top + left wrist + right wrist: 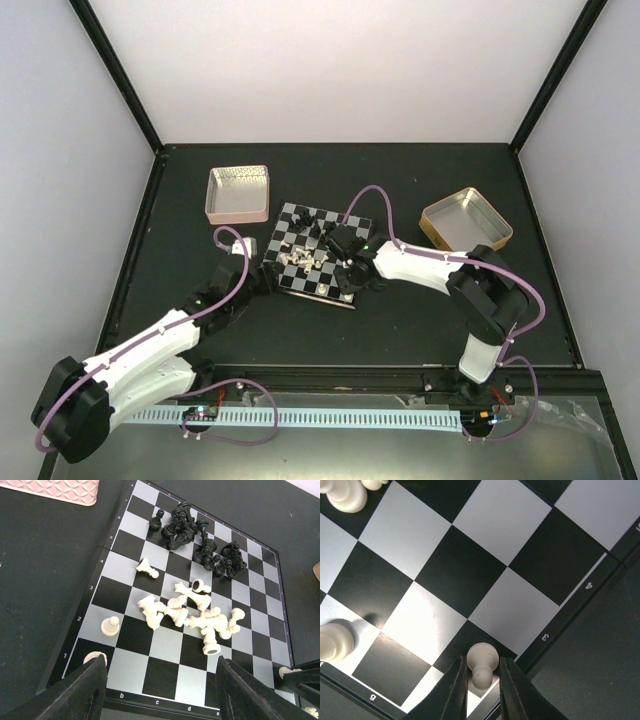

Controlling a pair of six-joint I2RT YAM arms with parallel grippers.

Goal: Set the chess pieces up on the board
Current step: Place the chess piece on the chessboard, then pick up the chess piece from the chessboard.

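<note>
Right end effector (481, 682): closed narrowly on a small cream-white pawn (483, 661) at the edge of the black-and-grey checkered flat board (165, 650).
Left end effector (160, 669): spread wide, empty.
Progress: barely begun, I judge. Most cream pieces (195, 617) lie toppled and the black pieces (200, 537) are bunched mid-board.

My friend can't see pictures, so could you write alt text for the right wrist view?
A pincer grips a cream-white pawn over the edge of the chessboard, near the row marked 3. More white pieces show at the picture's left.
</note>
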